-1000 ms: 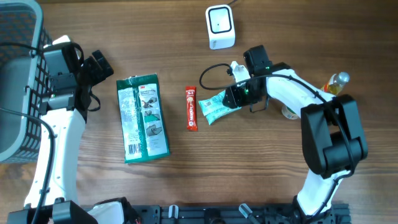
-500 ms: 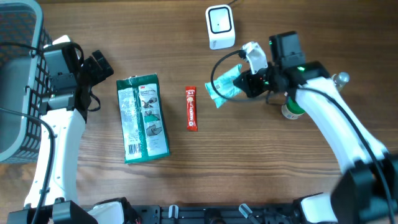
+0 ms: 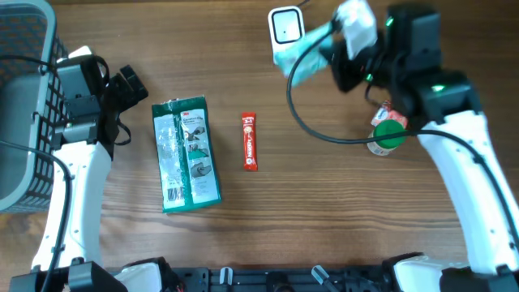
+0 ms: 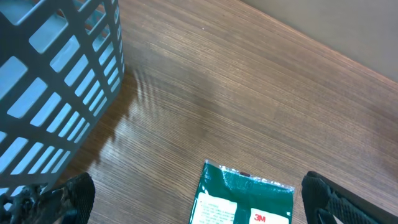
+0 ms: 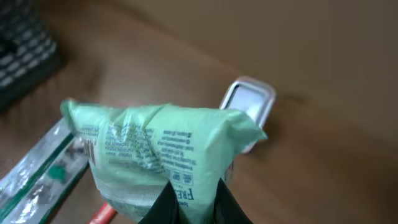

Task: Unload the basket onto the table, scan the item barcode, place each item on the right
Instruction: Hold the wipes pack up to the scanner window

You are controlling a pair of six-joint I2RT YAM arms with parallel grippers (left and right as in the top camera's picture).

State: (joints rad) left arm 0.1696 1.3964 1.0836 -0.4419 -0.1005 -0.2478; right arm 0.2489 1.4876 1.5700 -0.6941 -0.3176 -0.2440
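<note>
My right gripper [image 3: 339, 66] is shut on a light green packet [image 3: 303, 55], held up in the air just right of the white scanner [image 3: 285, 29] at the table's far edge. In the right wrist view the packet [image 5: 163, 146] fills the middle, its printed side facing the camera. Its lower edge is pinched between the black fingers of that gripper [image 5: 193, 200], and the scanner [image 5: 250, 104] lies behind it. My left gripper [image 4: 199, 208] stands wide open over the top edge of a dark green 3M package [image 4: 246, 200], holding nothing.
The green 3M package [image 3: 187, 154] and a red stick pack [image 3: 250, 141] lie flat mid-table. A green-capped bottle [image 3: 388, 135] lies under my right arm. A grey plastic basket [image 3: 18, 113] stands at the left edge, close to my left arm.
My right gripper has closed on the light green packet, lifted it off the table and carried it up and back toward the scanner. The left arm has not moved.
</note>
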